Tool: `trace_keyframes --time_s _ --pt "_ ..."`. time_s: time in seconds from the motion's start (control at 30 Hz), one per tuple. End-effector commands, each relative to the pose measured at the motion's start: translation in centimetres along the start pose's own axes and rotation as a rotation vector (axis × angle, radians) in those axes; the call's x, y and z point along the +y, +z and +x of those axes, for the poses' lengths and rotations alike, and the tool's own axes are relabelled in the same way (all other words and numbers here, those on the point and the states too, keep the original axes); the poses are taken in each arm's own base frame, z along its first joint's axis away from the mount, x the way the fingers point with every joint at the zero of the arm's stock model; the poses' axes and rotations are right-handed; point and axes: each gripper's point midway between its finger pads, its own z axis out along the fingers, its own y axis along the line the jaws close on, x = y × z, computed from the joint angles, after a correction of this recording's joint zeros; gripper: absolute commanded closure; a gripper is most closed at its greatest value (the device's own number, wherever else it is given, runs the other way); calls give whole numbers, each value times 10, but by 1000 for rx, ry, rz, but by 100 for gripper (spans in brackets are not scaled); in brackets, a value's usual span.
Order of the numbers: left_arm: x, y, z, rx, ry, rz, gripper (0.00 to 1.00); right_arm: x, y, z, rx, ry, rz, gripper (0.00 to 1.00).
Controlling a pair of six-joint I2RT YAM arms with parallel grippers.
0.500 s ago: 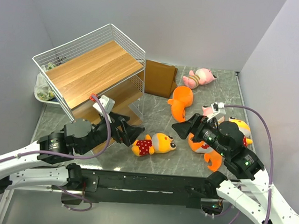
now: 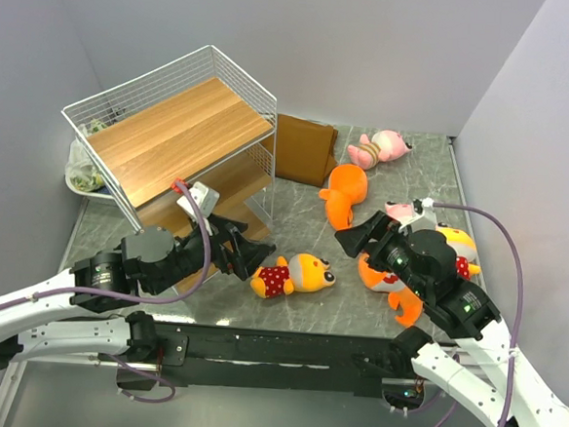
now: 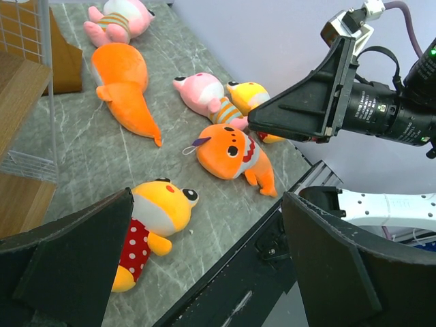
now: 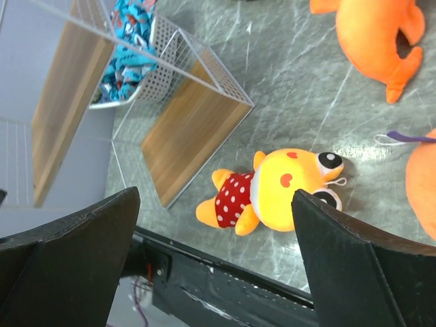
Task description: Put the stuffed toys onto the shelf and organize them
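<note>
The shelf (image 2: 173, 132) is a white wire rack with wooden boards at the back left, tipped at an angle; its lower board (image 4: 184, 129) shows in the right wrist view. A small orange-headed toy in red dotted clothes (image 2: 295, 273) (image 3: 153, 218) (image 4: 272, 187) lies between my grippers. The left gripper (image 2: 253, 250) (image 3: 204, 272) is open just left of it. The right gripper (image 2: 356, 240) (image 4: 218, 266) is open, hovering to its right. One orange shark (image 2: 344, 193) (image 3: 122, 78) lies mid-table. A second shark (image 3: 235, 153), a pink toy (image 3: 204, 92) and another orange-headed toy (image 3: 248, 95) lie under the right arm. A second pink toy (image 2: 382, 147) lies at the back.
A brown folded bag (image 2: 304, 146) leans beside the shelf at the back. A white basket with blue cloth (image 4: 133, 54) sits behind the shelf at the left wall. A black rail (image 2: 275, 350) runs along the table's near edge. Walls close in on three sides.
The right gripper has shifted slightly to the right and back. The left arm and the toys have not moved.
</note>
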Motion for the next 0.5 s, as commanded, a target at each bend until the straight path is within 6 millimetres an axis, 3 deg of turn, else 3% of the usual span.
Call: trace_keyframes --time_s 0.0,0.23,0.47 --pt "-14 -5 -21 -37 -15 45 4 -12 5 -6 -50 73 68 0" --pt "-9 -2 -17 -29 33 21 4 -30 21 11 -11 172 157 7" --pt "-14 0 -21 -20 63 35 4 -35 51 51 144 273 199 18"
